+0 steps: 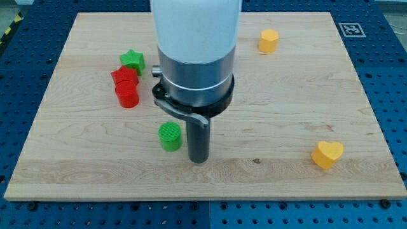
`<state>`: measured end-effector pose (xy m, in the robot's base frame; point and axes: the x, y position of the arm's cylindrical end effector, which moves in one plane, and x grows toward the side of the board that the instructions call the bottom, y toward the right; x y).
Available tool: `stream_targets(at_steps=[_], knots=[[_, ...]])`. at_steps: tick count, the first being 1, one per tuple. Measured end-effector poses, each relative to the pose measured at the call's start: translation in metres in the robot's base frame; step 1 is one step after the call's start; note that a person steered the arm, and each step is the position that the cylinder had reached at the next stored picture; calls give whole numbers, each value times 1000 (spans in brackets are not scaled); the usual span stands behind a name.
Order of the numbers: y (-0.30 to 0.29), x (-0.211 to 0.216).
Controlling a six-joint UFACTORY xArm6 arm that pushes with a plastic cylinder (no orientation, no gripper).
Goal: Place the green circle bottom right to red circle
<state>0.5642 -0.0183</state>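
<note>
The green circle stands on the wooden board, below and to the right of the red circle. My tip rests on the board just to the right of the green circle and slightly lower, a small gap apart from it. The red circle sits at the view's left, touching a red star right above it. The arm's wide white and grey body hangs over the board's middle and hides what lies behind it.
A green star sits above the red star. A yellow block lies near the view's top, right of centre. A yellow heart lies at the lower right. The board's edges border a blue perforated table.
</note>
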Motion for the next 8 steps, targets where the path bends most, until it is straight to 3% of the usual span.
stream_targets(at_steps=[8], knots=[[-50,-31]])
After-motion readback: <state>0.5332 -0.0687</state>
